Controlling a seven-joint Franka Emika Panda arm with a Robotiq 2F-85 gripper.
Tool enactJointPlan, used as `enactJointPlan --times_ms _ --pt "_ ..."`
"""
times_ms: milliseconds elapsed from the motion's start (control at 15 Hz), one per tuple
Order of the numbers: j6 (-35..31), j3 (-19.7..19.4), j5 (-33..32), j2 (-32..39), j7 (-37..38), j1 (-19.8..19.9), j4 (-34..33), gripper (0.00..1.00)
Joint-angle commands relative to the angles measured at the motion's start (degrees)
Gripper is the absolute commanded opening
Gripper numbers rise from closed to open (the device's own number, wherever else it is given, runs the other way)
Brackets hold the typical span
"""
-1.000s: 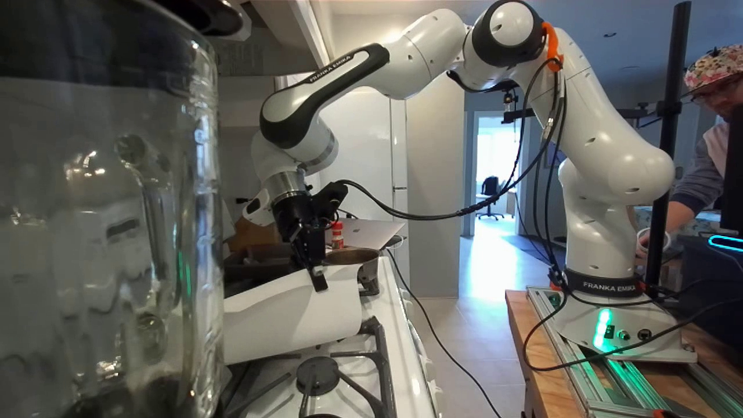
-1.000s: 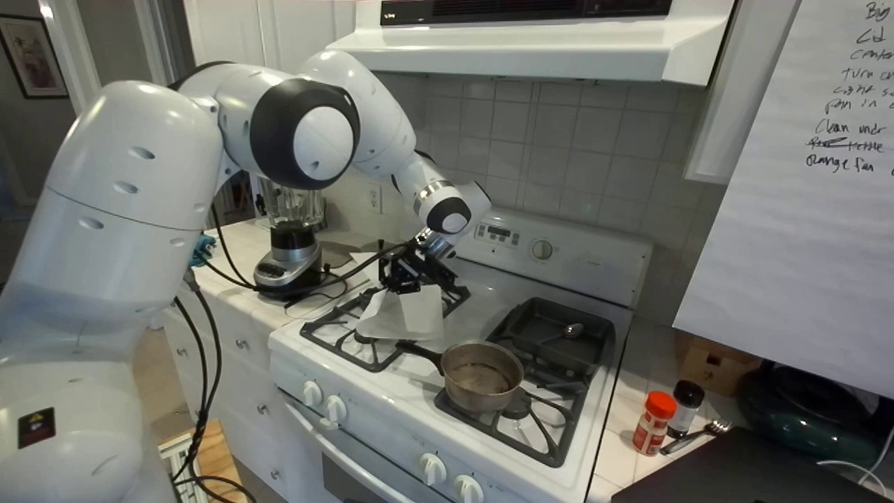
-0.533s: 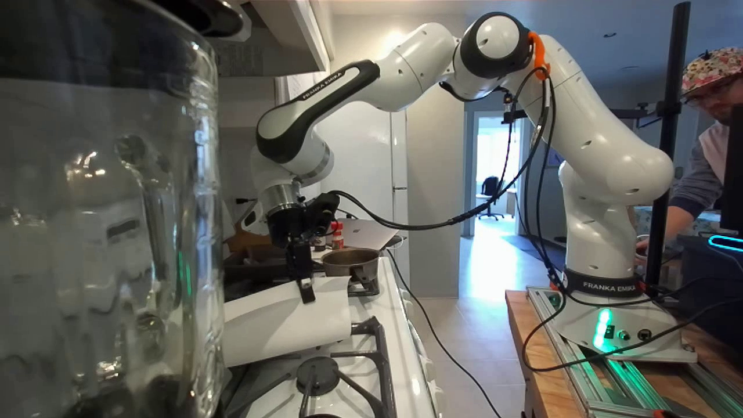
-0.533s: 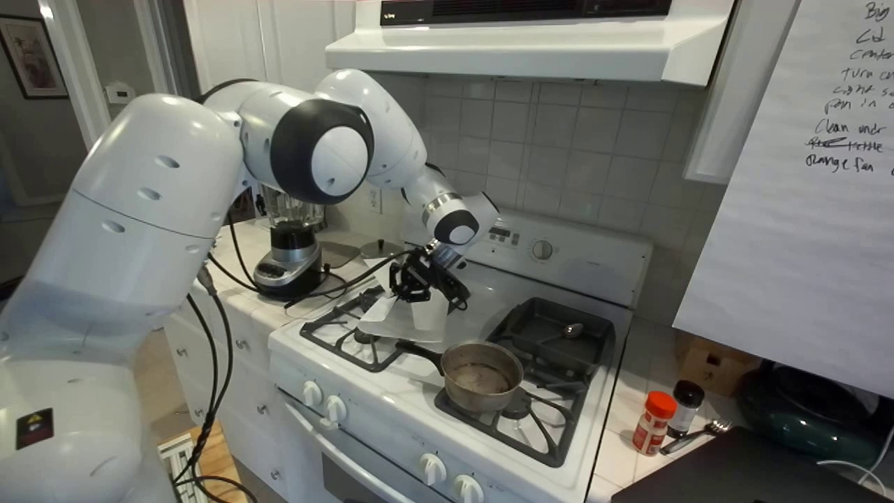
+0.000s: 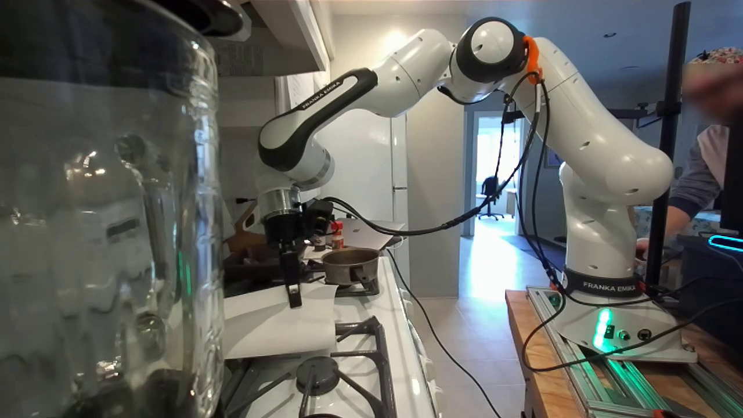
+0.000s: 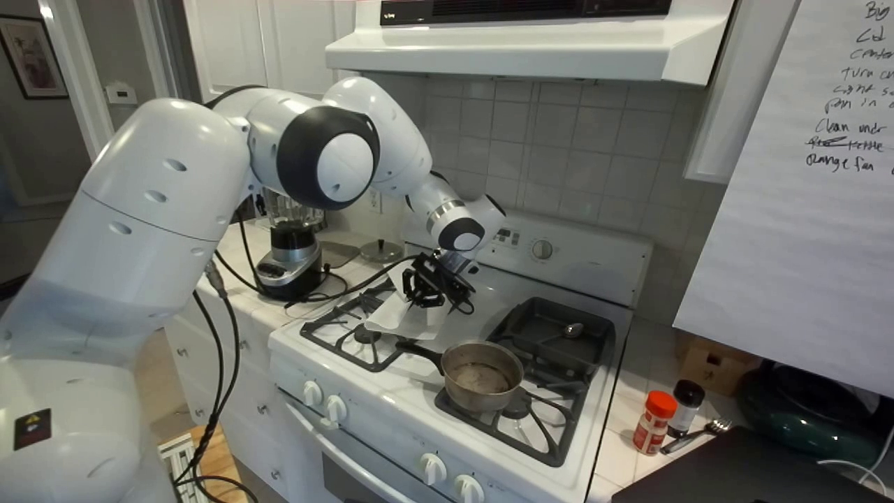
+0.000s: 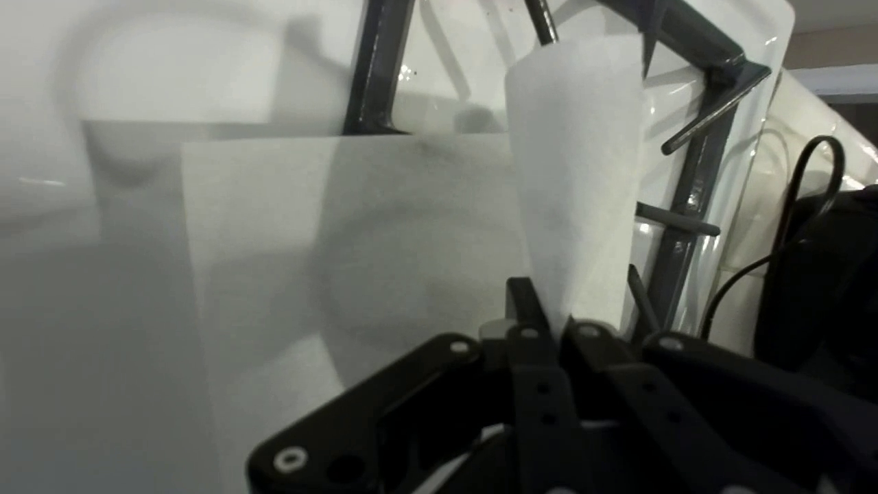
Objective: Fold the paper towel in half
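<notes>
The paper towel (image 5: 273, 331) is a thin white sheet above the stove's burner grate; in an exterior view its near edge droops toward the stove top. It also shows in an exterior view (image 6: 398, 318), partly hidden by my gripper. In the wrist view the towel (image 7: 411, 233) has a broad flat part and a raised, curled flap running to my fingers. My gripper (image 7: 559, 315) is shut on this flap, fingers close together with paper between them. In both exterior views the gripper (image 5: 294, 295) (image 6: 427, 300) points down just over the stove. The towel's far end is hidden behind the blender in an exterior view.
A saucepan (image 6: 482, 381) stands on a front burner, its handle pointing toward the towel. A dark baking pan (image 6: 552, 335) with a spoon lies behind it. Grates (image 7: 713, 123) rise beside the towel. A blender (image 6: 290, 258) and a glass lid (image 6: 381, 250) are on the counter.
My gripper has moved down and toward the stove's back, carrying the towel's held edge with it. The towel's raised part now sits lower and nearer the grate. The grip looks unchanged.
</notes>
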State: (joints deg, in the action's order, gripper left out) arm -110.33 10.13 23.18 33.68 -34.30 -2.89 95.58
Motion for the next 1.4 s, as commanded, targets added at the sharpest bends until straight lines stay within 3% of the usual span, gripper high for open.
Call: enactJointPlan --times_ms 0,67,133,200,867,1000,1333 --pt "-1.2 -0.8 -4.7 1.0 5.7 -0.7 -1.6 0.00" --pt "-1.2 -1.0 -6.1 1.0 7.1 -0.8 -1.6 0.00" --pt "-1.3 -1.1 -7.2 1.0 8.1 -0.8 -1.7 0.07" --pt "-1.4 -1.2 -8.1 1.0 9.2 -0.8 -1.6 0.28" --pt "-12.4 -3.2 -21.3 -2.9 19.4 -4.4 0.8 0.95" --pt "-15.5 -3.4 -24.3 -4.5 21.1 -5.6 1.9 1.00" --pt "-19.1 -1.8 -25.2 -6.0 23.6 -7.8 3.3 1.00"
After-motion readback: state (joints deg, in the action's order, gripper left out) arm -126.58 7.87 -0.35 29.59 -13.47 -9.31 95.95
